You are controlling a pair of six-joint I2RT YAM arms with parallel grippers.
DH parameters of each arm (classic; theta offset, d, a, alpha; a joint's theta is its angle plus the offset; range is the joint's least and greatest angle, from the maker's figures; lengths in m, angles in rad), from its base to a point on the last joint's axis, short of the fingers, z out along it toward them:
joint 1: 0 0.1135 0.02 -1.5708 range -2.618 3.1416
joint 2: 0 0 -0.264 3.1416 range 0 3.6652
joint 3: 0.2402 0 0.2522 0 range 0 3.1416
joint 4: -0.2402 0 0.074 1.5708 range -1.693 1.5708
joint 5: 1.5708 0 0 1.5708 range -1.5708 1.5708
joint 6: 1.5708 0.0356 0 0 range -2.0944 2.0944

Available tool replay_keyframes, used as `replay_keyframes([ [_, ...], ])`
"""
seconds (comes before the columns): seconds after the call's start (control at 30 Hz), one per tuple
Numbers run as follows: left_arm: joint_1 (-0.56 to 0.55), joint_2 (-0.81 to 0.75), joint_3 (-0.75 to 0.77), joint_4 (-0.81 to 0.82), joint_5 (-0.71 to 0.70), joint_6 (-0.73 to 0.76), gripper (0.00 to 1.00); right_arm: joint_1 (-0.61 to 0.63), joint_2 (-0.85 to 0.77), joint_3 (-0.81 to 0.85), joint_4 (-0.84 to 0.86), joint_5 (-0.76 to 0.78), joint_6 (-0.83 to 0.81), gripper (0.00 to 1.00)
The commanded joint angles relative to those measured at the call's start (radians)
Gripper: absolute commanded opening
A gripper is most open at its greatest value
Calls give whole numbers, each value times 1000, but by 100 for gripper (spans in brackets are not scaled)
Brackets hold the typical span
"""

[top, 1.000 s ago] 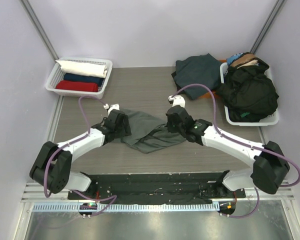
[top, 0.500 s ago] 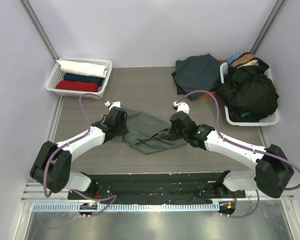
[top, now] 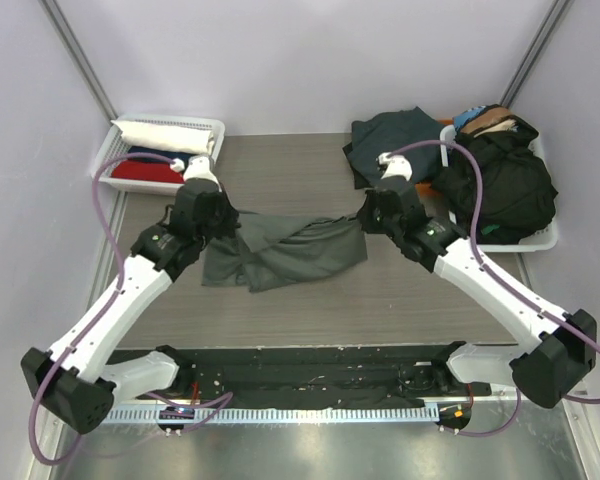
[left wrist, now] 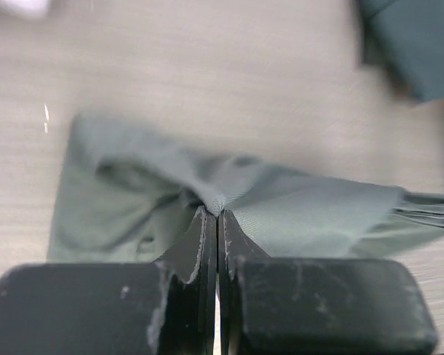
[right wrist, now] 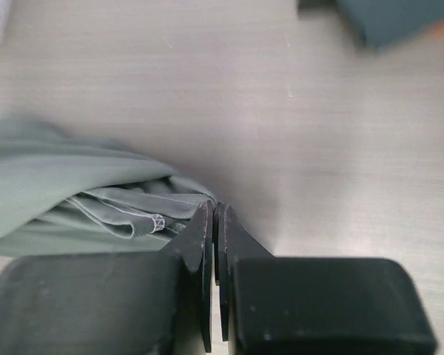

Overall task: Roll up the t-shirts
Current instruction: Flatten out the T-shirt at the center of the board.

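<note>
Left end effector (left wrist: 217,214): clenched, a pinch of the sage-grey t-shirt (top: 290,252) caught at the tips, near the cloth's left end

Right end effector (right wrist: 213,207): also clenched, grasping a bunched, stitched edge at the shirt's right end

Shirt spans between the two grips, mid surface (top: 280,180). Long axis runs left to right. Cloth lies mostly to the right of my left grip and to the left of my right grip, so neither arm is nearer; each holds one side

Judgement: the coming move turns on this left-right span. The cloth is twisted and sagging on its near side, so it needs laying flat before any roll

Hard to make out:
- whether the middle rests on the surface or hangs just off it
- neck label and sleeves, lost in the folds
- far-left basket (top: 105,165): my left arm covers part of the rolled shirts in it
- dark teal shirt (top: 390,140), far right: blurred in both wrist views
</note>
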State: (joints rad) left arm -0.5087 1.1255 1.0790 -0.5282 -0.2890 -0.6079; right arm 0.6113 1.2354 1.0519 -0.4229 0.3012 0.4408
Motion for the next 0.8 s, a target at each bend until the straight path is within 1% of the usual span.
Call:
replay_keyframes([
  [0.0,-1,-78,151,-121,-27,28,0,-16,-63,181,-43,-48,-48,1],
  [0.03,-1,-92,173,-134,-19,28,0,-21,-68,224,-68,-60,-50,1],
  [0.13,-1,-154,211,-176,19,22,0,-42,-65,264,-105,-151,-44,1],
  [0.2,-1,-199,197,-185,31,11,0,-56,-51,263,-111,-233,-37,1],
  [0.27,-2,-220,161,-146,25,11,0,-80,-10,243,-111,-266,-31,1],
  [0.3,-1,-220,129,-129,16,10,0,-90,8,235,-106,-267,-25,1],
  [0.37,-1,-205,119,-110,11,13,0,-120,50,208,-88,-269,-16,1],
  [0.5,1,-168,137,-104,-64,43,0,-166,46,154,-56,-266,-4,1],
  [0.6,7,-145,205,-162,-105,71,0,-202,13,135,-57,-255,-25,1],
  [0.77,18,-145,320,-243,-196,117,0,-260,-54,194,-129,-254,-62,1],
])
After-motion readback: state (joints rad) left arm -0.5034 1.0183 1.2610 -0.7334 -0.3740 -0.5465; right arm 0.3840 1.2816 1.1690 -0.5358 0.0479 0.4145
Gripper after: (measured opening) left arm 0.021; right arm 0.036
